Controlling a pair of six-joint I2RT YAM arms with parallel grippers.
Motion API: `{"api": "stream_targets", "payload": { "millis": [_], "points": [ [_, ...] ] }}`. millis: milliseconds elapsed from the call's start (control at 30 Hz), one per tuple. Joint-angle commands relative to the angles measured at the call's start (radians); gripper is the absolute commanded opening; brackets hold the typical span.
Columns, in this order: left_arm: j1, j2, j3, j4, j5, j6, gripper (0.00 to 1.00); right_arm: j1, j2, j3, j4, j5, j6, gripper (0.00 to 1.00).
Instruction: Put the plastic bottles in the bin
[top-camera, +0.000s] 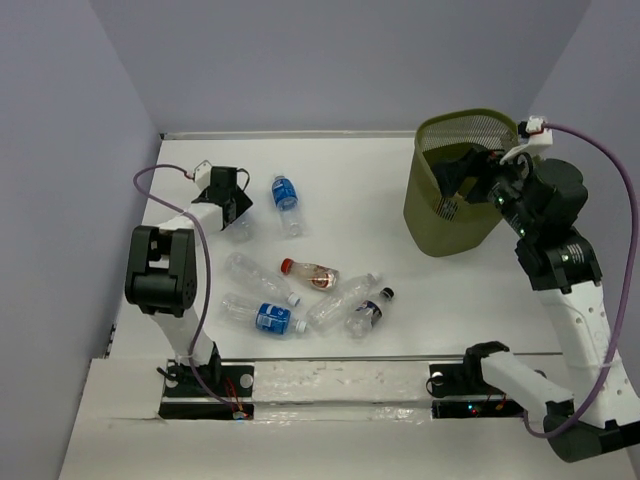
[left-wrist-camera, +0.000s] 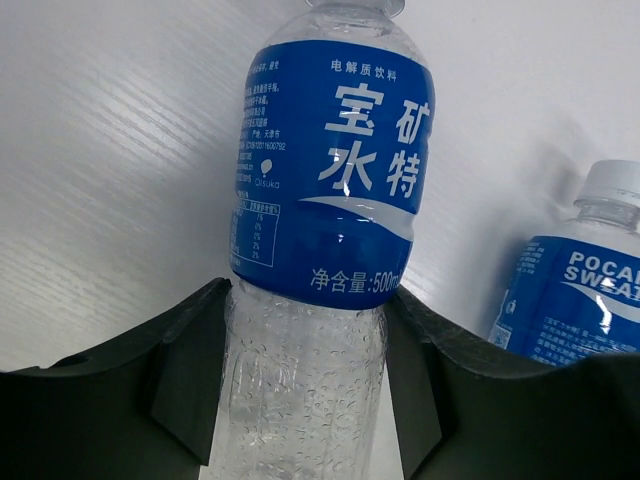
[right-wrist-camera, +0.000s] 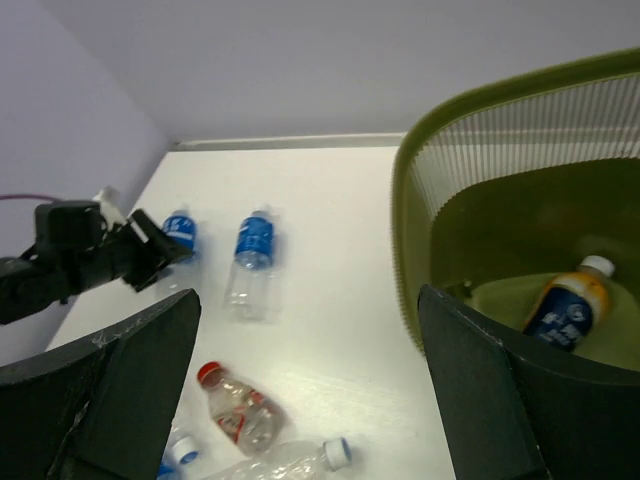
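Seen from above, at ten o'clock on the white worktop (top-camera: 350, 200), the left pincer (top-camera: 228, 203) sat over a clear blue-labelled plastic bottle (top-camera: 240, 226). A second blue-labelled bottle (top-camera: 286, 203) lay just beside it at three o'clock. Five more clear bottles (top-camera: 340, 303) lay clustered towards six o'clock, among them a red-capped bottle (top-camera: 306, 273). The olive-green wire-mesh bin (top-camera: 450, 215) stood at two o'clock, with the right pincer (top-camera: 458, 172) over its mouth.

From the left wrist, both fingers pressed the held bottle's clear body below its label, so that pincer was clenched on it.

From the right wrist, the fingers stood wide apart, released, and an orange dark-labelled bottle (right-wrist-camera: 565, 305) lay inside the bin.
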Motion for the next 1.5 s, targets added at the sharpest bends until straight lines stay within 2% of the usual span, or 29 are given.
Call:
{"api": "stream_targets", "payload": {
  "millis": [0,100,233,333,400,500,567,600,633,667,767,933,1033,1067,1267,1367,1433,1467],
  "points": [
    [0.008,-0.163,-0.006,0.059,-0.031,-0.006,0.4,0.005,-0.092,-0.093,0.093,-0.231,0.118,0.95],
    [0.008,-0.274,0.007,0.068,-0.013,-0.007,0.4,0.042,-0.083,-0.116,0.095,-0.259,0.127,0.95],
    [-0.015,-0.412,0.053,0.079,0.067,0.023,0.39,0.053,-0.107,-0.136,0.09,-0.22,0.112,0.95],
    [-0.094,-0.496,0.118,0.077,0.066,0.038,0.37,0.053,-0.146,-0.142,0.085,-0.203,0.11,0.93],
    [-0.194,-0.524,0.185,0.079,0.056,0.047,0.37,0.053,-0.155,-0.141,0.047,-0.199,0.101,0.9],
    [-0.346,-0.507,0.289,0.091,0.043,0.059,0.37,0.053,-0.192,-0.147,-0.005,-0.2,0.083,0.78],
    [-0.409,-0.483,0.34,0.111,0.065,0.058,0.37,0.053,-0.23,-0.173,-0.019,-0.208,0.083,0.63],
    [-0.47,-0.455,0.387,0.134,0.069,0.062,0.37,0.053,-0.251,-0.179,-0.045,-0.209,0.083,0.36],
    [-0.502,-0.44,0.415,0.142,0.067,0.069,0.37,0.053,-0.271,-0.184,-0.063,-0.211,0.081,0.21],
    [-0.531,-0.402,0.443,0.151,0.066,0.076,0.37,0.053,-0.305,-0.191,-0.083,-0.212,0.078,0.0],
    [-0.64,-0.313,0.593,0.179,0.066,0.118,0.37,0.053,-0.377,-0.249,-0.151,-0.222,0.101,0.0],
    [-0.774,-0.144,0.743,0.254,0.061,0.167,0.38,0.053,-0.468,-0.406,-0.201,-0.268,0.145,0.0],
    [-0.812,-0.052,0.872,0.292,0.066,0.184,0.38,0.053,-0.525,-0.467,-0.226,-0.269,0.155,0.0],
    [-0.824,0.021,0.914,0.292,0.067,0.191,0.38,0.053,-0.538,-0.477,-0.231,-0.269,0.159,0.0],
    [-0.887,0.317,1.309,0.327,0.083,0.257,0.42,0.053,-0.586,-0.503,-0.274,-0.278,0.158,0.0],
    [-0.889,0.419,1.388,0.334,0.063,0.25,0.42,0.053,-0.595,-0.492,-0.29,-0.282,0.15,0.0],
    [-0.887,0.444,1.399,0.356,0.058,0.244,0.45,0.053,-0.598,-0.472,-0.303,-0.275,0.138,0.0],
    [-0.887,0.467,1.399,0.363,0.058,0.242,0.58,0.053,-0.597,-0.465,-0.306,-0.275,0.133,0.0]
  ]
}}
